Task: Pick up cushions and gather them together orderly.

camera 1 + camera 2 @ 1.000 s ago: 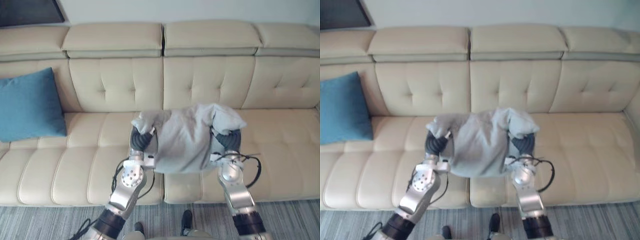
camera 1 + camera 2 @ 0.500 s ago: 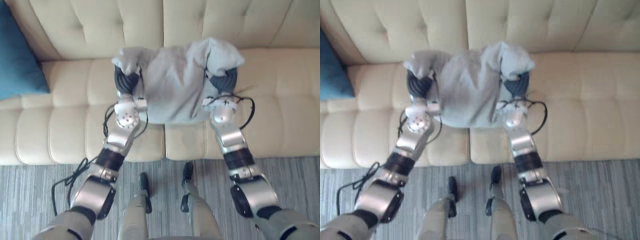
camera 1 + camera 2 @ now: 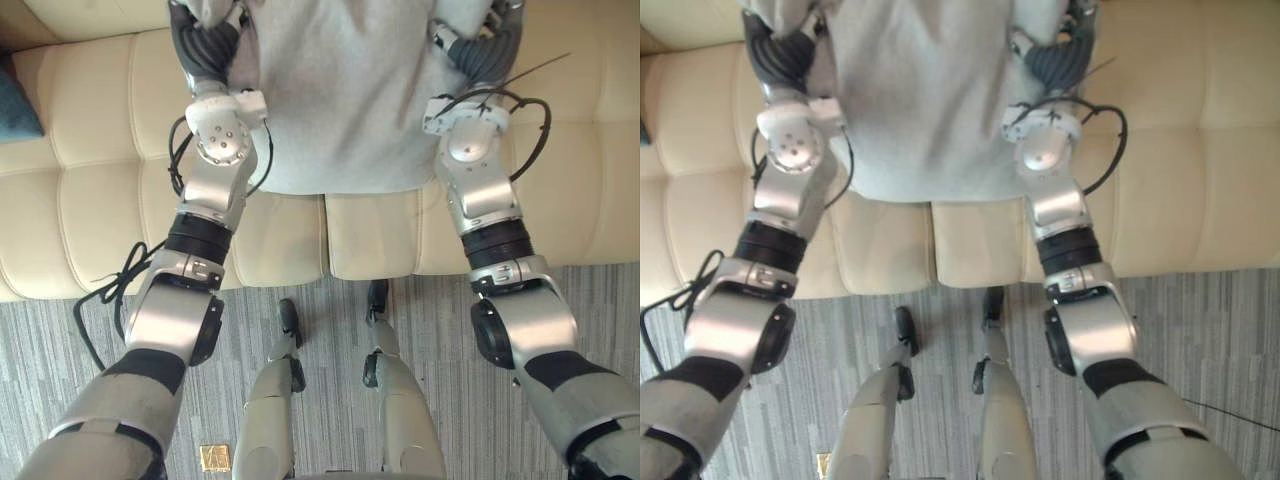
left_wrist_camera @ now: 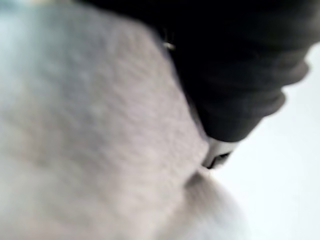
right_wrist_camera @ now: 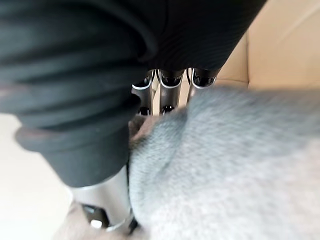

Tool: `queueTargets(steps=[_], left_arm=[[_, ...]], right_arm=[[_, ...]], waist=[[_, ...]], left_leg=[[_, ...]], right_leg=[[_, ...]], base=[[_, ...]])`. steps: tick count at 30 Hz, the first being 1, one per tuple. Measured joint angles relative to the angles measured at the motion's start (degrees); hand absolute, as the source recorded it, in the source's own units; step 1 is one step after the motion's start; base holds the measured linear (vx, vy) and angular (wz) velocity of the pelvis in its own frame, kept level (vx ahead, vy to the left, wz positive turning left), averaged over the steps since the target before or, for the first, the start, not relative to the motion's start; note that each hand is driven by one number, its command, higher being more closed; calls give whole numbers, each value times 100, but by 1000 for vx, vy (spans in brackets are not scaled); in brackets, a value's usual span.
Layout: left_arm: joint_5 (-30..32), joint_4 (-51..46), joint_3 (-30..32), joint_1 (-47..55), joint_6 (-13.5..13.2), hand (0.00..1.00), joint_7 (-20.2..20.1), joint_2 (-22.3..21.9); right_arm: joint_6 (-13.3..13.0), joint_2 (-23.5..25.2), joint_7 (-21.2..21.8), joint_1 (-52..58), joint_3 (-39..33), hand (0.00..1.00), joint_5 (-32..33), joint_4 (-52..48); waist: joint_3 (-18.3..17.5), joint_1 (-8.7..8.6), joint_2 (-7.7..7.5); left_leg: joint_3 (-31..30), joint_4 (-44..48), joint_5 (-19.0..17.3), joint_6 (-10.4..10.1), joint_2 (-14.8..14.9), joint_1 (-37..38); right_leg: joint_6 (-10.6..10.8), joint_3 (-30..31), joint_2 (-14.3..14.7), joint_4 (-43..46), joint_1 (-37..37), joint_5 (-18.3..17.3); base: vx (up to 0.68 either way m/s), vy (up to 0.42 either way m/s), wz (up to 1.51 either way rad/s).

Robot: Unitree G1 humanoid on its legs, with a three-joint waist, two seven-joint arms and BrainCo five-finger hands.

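Observation:
A grey cushion (image 3: 340,100) hangs between my two hands above the seat of the cream sofa (image 3: 90,150). Its lower edge reaches the front of the seat. My left hand (image 3: 205,45) is against the cushion's left side and my right hand (image 3: 482,52) against its right side, both partly covered by grey fabric. The left wrist view has the grey cushion (image 4: 90,140) pressed close to the hand's dark cover. In the right wrist view the grey cushion (image 5: 225,170) lies against my right hand (image 5: 170,77). A blue cushion (image 3: 15,105) peeks in at the sofa's far left.
The sofa's front edge runs across the middle of the view, with grey striped carpet (image 3: 60,400) below it. Bare seat cushions stretch to the left (image 3: 60,210) and right (image 3: 590,170) of the grey cushion.
The whole picture has tipped downward, so the camera moved: the sofa back has left the view and the floor has come in. The grey cushion stays between both hands.

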Motion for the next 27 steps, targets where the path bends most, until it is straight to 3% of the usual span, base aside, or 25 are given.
queueTargets(steps=[7, 12, 15, 21, 27], left_arm=[[-371, 88, 639, 249, -24, 0, -218, 179], [-832, -607, 1205, 1762, -60, 0, -592, 418], [-917, -1095, 1378, 2646, -79, 0, -775, 412], [-908, -1872, 1274, 5121, -100, 0, -1283, -589], [-540, -1770, 770, 7052, 75, 0, -2064, -1453]], right_arm=[[-11, -519, 183, 186, -285, 0, 763, -52], [-81, -879, 447, 1599, -1054, 0, 1206, -880], [-139, -843, 535, 2455, -1319, 0, 1259, -1393], [-224, -36, 1024, 4940, -1463, 0, 1280, -2321], [-203, 1045, 1696, 6927, -1375, 0, 890, -2364]], waist=[[0, 22, 0], [-4, 64, 0], [-4, 86, 0], [-241, 206, 5], [-891, 289, -2]], left_leg=[[-34, -5, 7, -4, 37, 111], [-48, -6, -12, -19, 116, 502], [-48, 12, -49, -27, 145, 636], [-69, 226, -302, -100, 260, 1085], [-22, 186, -415, -234, 417, 1617]], right_leg=[[0, -8, 1, 1, 127, 0], [4, 3, 53, 1, 533, -4], [30, 11, 86, 1, 683, -31], [1, 74, 172, 0, 1267, -434], [-47, 44, 345, 2, 1747, -620]], base=[[-12, 17, 2], [0, 0, 0], [0, 0, 0], [3, -30, -1], [47, -37, -8]])
